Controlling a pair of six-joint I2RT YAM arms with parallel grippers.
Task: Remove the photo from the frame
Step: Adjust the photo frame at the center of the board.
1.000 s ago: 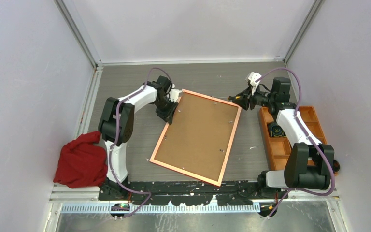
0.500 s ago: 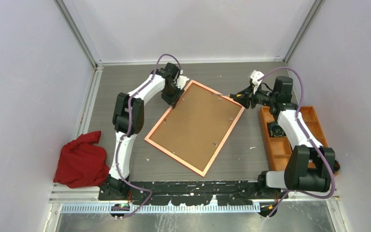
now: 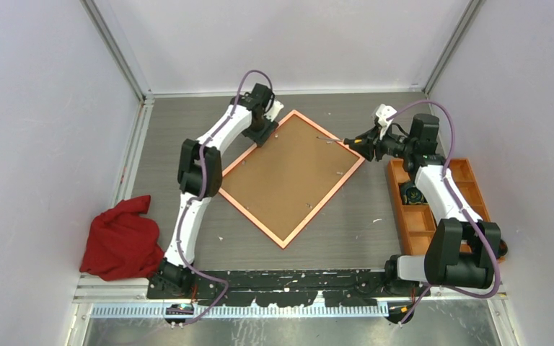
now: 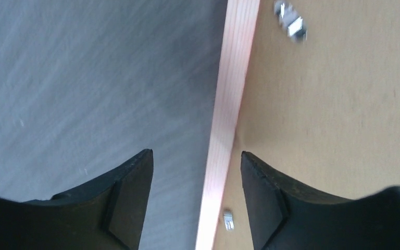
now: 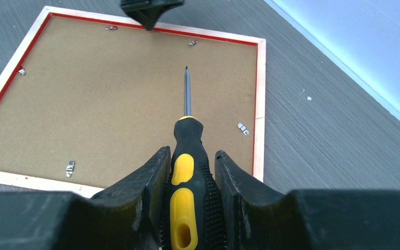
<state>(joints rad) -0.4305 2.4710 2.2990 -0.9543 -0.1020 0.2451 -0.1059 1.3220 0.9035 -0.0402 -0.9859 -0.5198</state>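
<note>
Black left hand [image 4: 195, 156] straddles frame [image 4: 229, 78] rail — jaws apart.

Bright even light, left-wrist view blurred

Has swung the frame [image 3: 292, 176] clockwise over the last second, from a slight tilt to a diamond, drawing its near corner farther back; has stretched the left gripper [image 4: 195, 154] farther away too.

The grey table [image 3: 375, 238] carries the frame [image 3: 292, 176] back up, a red cloth [image 3: 119, 241] and an orange tray [image 3: 469, 175].
</note>
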